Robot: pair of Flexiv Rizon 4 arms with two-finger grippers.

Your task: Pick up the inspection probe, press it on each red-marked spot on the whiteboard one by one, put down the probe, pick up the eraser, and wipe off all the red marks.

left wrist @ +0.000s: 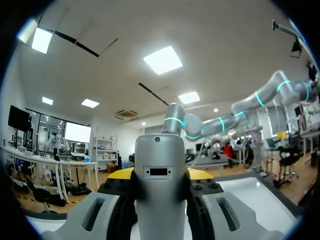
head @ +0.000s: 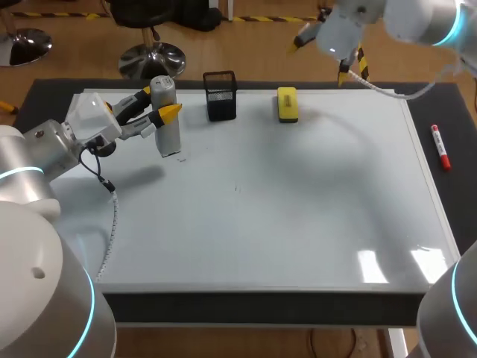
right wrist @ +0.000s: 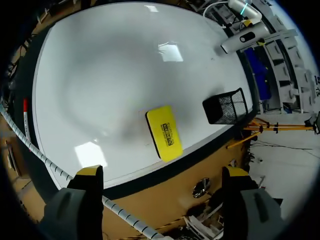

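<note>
The whiteboard (head: 261,216) is plain white, with pale glare patches near its front right corner. It lies on a black table (head: 451,104). The probe (head: 166,119) is matt silver-grey with a small dark window on one face. At the whiteboard's far edge the eraser (head: 287,104) is bright yellow with dark print, and the holder (head: 220,95) beside it is black wire mesh. The marker (head: 440,147) at the table's right edge is red and white. The left gripper (head: 157,102) and right gripper (right wrist: 162,172) have yellow tips on grey fingers. The arms (head: 45,145) are silver with cyan rings.
</note>
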